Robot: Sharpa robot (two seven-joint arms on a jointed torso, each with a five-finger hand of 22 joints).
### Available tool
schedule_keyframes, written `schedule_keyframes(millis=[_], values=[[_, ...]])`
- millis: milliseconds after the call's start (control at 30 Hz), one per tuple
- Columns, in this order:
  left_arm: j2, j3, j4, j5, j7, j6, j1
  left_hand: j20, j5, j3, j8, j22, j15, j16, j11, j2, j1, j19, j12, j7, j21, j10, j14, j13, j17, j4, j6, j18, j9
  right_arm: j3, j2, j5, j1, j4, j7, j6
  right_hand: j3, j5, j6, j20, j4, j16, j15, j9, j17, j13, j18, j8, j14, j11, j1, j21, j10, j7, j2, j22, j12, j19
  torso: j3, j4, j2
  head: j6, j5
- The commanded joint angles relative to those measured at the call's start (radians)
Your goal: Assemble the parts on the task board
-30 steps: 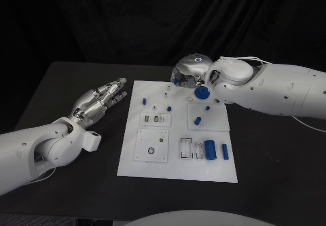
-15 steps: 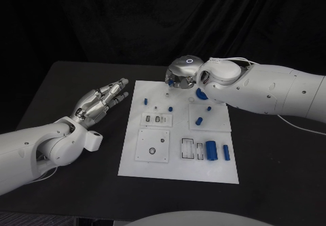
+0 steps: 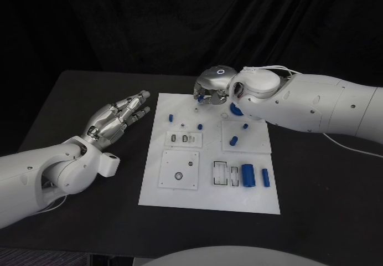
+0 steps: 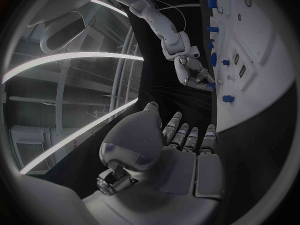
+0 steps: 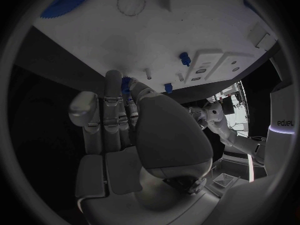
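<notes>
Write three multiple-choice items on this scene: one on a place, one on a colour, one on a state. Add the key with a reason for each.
1. Where is the right hand?
A. over the task board's far edge
B. over its near edge
C. off the table

2. What colour is the cylinder lying near the task board's near right corner?
A. red
B. blue
C. green

3. How is the left hand?
A. gripping a part
B. open, holding nothing
C. pressing on the board

Key: A, its fingers hang at the far edge; B, the cylinder is plainly blue; B, its fingers lie spread beside the board, holding nothing.

Right hand point(image 5: 134, 135) over white task board point(image 5: 187, 30), fingers point(image 5: 112, 92) pinching a small blue part point(image 5: 127, 82) (partly hidden)
</notes>
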Motion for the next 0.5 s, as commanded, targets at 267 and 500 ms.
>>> schedule_keyframes(millis=[267, 500], values=[[0.004, 0.001, -0.001, -0.001, 0.253, 0.012, 0.003, 0.007, 0.008, 0.007, 0.006, 0.001, 0.003, 0.000, -0.001, -0.001, 0.011, -0.002, 0.000, 0.004, 0.003, 0.001, 0.000, 0.001, 0.000, 0.000, -0.001, 0.004, 0.001, 0.000, 0.013, -0.009, -0.015, -0.031, -0.012, 0.030, 0.003, -0.007, -0.010, 0.001, 0.010, -0.008, 0.000, 0.003, 0.000, 0.001, -0.009, -0.009, -0.010, -0.010, -0.008, -0.012, 0.000, -0.003, -0.005, -0.006, -0.013, -0.015, 0.0026, -0.0008, 0.001, -0.007, -0.001], [0.004, 0.001, -0.002, -0.001, 0.251, 0.013, 0.003, 0.007, 0.010, 0.008, 0.006, 0.001, 0.003, 0.000, -0.001, 0.000, 0.013, -0.001, 0.000, 0.004, 0.003, 0.000, 0.000, 0.000, 0.000, -0.001, -0.002, 0.004, 0.001, 0.000, 0.022, -0.009, -0.021, -0.051, -0.012, 0.036, 0.005, -0.012, -0.034, 0.005, 0.021, -0.026, 0.002, 0.006, -0.005, 0.001, 0.002, -0.024, -0.031, 0.002, -0.018, -0.059, -0.042, -0.012, -0.010, -0.056, -0.043, -0.050, 0.0025, -0.0005, 0.001, -0.012, -0.003]])
